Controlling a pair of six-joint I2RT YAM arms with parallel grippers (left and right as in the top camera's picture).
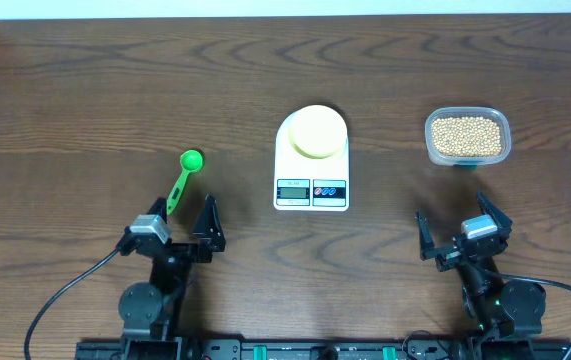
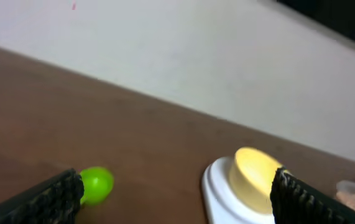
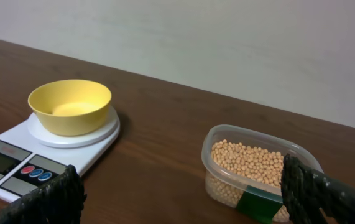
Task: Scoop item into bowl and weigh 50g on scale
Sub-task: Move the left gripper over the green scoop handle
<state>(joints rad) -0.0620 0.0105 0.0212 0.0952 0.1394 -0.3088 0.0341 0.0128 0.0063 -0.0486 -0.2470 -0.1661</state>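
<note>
A pale yellow bowl [image 1: 316, 131] [image 3: 70, 106] [image 2: 256, 176] sits empty on the white scale [image 1: 312, 180] [image 3: 15, 158] [image 2: 217, 193] at mid table. The tan beans [image 1: 468, 135] [image 3: 252, 163] fill a clear tub [image 1: 468, 158] [image 3: 227, 134] at the right. A green scoop [image 1: 184, 177] [image 2: 96, 184] lies left of the scale, bowl end away from me. My left gripper [image 1: 181, 217] [image 2: 177, 202] stands open just short of the scoop's handle. My right gripper [image 1: 461, 226] [image 3: 183, 199] stands open a little short of the tub. Neither holds anything.
The wooden table [image 1: 85, 90] runs back to a pale wall [image 3: 227, 37]. A green label [image 3: 258, 202] sticks to the tub's near side. Cables [image 1: 60, 295] trail from both wrist cameras to the front edge.
</note>
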